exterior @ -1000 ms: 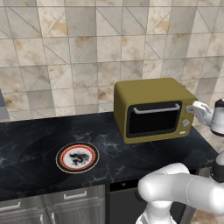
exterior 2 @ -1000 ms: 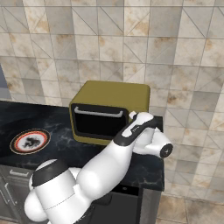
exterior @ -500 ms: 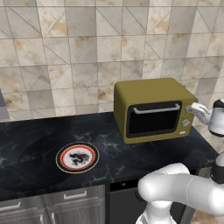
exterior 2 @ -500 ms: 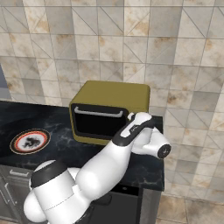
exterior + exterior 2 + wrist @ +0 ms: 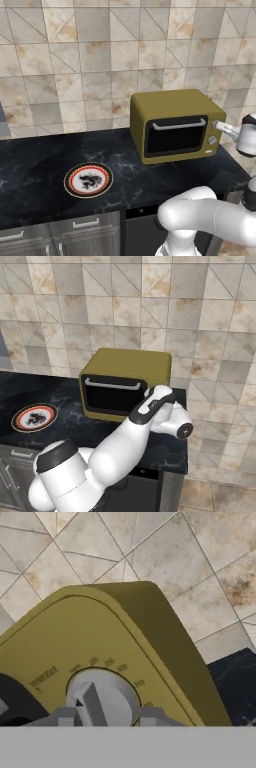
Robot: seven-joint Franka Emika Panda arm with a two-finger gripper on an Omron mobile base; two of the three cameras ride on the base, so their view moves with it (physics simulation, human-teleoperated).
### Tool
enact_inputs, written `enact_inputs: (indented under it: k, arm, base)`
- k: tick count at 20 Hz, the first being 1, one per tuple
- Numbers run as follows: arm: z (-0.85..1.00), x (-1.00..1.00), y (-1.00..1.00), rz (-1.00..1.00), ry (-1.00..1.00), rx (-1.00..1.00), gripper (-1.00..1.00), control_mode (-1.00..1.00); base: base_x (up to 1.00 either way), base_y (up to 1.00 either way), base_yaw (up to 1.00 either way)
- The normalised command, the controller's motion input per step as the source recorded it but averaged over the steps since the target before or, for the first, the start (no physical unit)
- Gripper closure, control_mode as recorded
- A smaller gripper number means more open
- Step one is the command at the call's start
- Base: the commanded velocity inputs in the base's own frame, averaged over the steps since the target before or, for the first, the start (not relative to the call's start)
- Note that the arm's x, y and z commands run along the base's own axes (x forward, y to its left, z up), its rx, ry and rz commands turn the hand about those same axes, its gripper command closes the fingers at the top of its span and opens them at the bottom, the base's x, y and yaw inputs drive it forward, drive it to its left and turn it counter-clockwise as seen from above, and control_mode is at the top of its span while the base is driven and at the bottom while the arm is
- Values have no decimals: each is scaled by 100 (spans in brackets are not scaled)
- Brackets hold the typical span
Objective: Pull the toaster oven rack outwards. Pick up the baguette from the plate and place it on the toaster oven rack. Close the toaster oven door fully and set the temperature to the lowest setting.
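The olive-yellow toaster oven (image 5: 175, 106) stands on the black counter with its dark glass door (image 5: 175, 138) closed. The rack and the baguette are hidden. My gripper (image 5: 220, 128) reaches in from the right to the oven's upper round grey knob. In the hand view the knob (image 5: 102, 698) sits under printed temperature numbers, and the gripper (image 5: 106, 716) is shut on it with a finger on each side. The plate (image 5: 88, 180) lies to the oven's left with nothing on it. The right base view shows the oven (image 5: 131, 362), its door (image 5: 107, 399) and the plate (image 5: 34, 417).
The black marble counter (image 5: 35, 165) ends just right of the oven. A tiled wall (image 5: 75, 60) rises behind it, and grey cabinet drawers (image 5: 85, 227) sit below its front edge. My white arm (image 5: 125, 441) crosses in front of the oven's right side.
The wrist has turned slightly while staying at the knob. The oven, its door and the plate have not moved.
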Motion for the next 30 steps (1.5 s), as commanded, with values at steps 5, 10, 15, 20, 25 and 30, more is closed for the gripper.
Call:
enact_inputs:
  k: [5,10,15,20,25,30]
  arm:
    - [0,11,0,0,-17,-28,100,-100]
    - [0,12,0,0,-18,-30,100,-100]
    - [0,23,1,0,-16,-34,100,-100]
    - [0,29,6,0,-17,-43,100,-100]
    - [0,35,1,3,-18,-47,100,-100]
    - [0,24,0,15,-19,-51,100,-100]
  base:
    - [0,0,0]
    - [0,0,0]
    - [0,0,0]
    - [0,0,0]
    - [0,0,0]
    - [0,0,0]
